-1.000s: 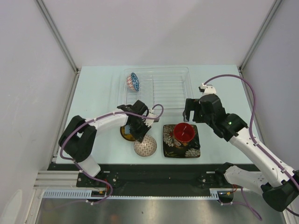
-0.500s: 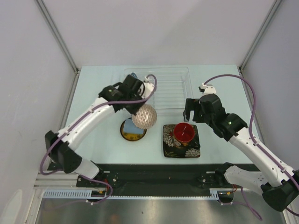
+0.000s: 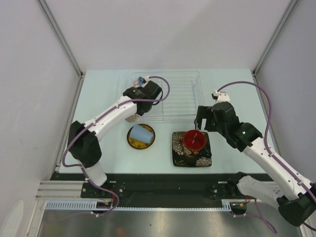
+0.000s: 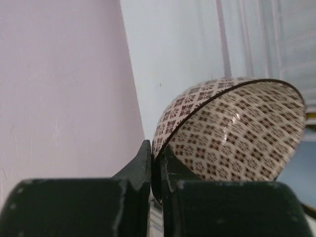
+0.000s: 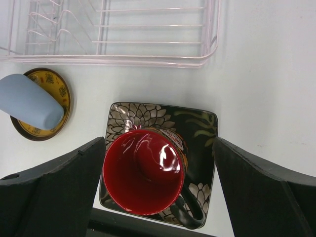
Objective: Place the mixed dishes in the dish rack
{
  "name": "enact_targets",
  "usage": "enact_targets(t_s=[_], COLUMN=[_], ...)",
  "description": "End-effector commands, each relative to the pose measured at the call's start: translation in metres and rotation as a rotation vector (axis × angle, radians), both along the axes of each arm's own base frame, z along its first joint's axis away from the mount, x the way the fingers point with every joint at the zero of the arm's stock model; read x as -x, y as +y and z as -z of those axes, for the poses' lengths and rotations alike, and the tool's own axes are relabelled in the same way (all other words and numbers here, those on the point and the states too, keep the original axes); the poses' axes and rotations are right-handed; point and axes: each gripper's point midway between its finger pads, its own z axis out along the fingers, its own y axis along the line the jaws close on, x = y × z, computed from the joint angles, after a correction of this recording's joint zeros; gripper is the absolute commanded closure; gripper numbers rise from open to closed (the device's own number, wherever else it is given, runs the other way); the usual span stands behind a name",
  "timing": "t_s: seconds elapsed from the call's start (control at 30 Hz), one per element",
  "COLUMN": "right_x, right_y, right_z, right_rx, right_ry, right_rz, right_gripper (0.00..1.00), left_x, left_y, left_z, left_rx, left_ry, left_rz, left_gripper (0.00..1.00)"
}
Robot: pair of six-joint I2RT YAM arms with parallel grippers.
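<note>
1. We see the left gripper (image 4: 155, 154) pinching the rim of the beige patterned ceramic bowl (image 4: 232, 133), which is tilted on edge. The clear plastic wire-divided dish rack (image 3: 182, 91) lies just beyond it.
2. The right gripper (image 5: 159, 143) is spread wide. The red-inside dark mug (image 5: 140, 173) sits directly under it on the black floral square plate (image 5: 197, 123).
3. To its left, the pale blue cup (image 5: 27, 101) lies on the small yellow dark-rimmed round plate (image 5: 54, 84).

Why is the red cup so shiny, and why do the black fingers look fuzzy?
Right wrist view: light glints white inside the red-inside dark mug. Left wrist view: the left gripper is blurry, close to the lens; the beige patterned bowl looks sharper.
</note>
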Motion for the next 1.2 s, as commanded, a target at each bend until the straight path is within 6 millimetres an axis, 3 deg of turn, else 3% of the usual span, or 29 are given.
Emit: enact_targets(t_s=[0.0, 0.03, 0.23, 0.43, 0.5, 0.63, 0.8, 0.9, 1.17], right_x=[-0.002, -0.002, 0.003, 0.003, 0.003, 0.002, 0.003, 0.003, 0.005], right_y=[0.000, -0.001, -0.005, -0.005, -0.003, -0.001, -0.002, -0.002, -0.002], right_z=[-0.017, -0.017, -0.013, -0.008, -0.006, -0.003, 0.002, 0.002, 0.001], right_rx=[-0.058, -0.058, -0.060, -0.066, -0.073, -0.078, -0.074, -0.082, -0.093], right_ry=[-0.062, -0.062, -0.059, -0.052, -0.050, -0.046, -0.031, -0.030, -0.029], right_rz=[0.023, 0.023, 0.030, 0.034, 0.030, 0.028, 0.030, 0.035, 0.039], right_gripper=[0.05, 0.05, 0.05, 0.05, 0.05, 0.05, 0.05, 0.05, 0.05], left_x=[-0.019, -0.024, -0.045, -0.072, -0.079, -0.096, -0.104, -0.106, -0.114], left_y=[0.016, 0.013, 0.000, -0.019, -0.024, -0.035, -0.042, -0.041, -0.036], left_z=[-0.026, -0.013, -0.005, -0.027, -0.024, -0.054, -0.081, -0.084, -0.032], left_rx=[-0.102, -0.128, -0.154, -0.120, -0.139, -0.097, -0.061, -0.060, -0.158], left_ry=[-0.241, -0.232, -0.251, -0.314, -0.311, -0.378, -0.409, -0.429, -0.387], left_rz=[-0.165, -0.178, -0.200, -0.202, -0.200, -0.190, -0.163, -0.162, -0.183], left_gripper=[1.00, 1.00, 1.00, 1.00, 1.00, 1.00, 1.00, 1.00, 1.00])
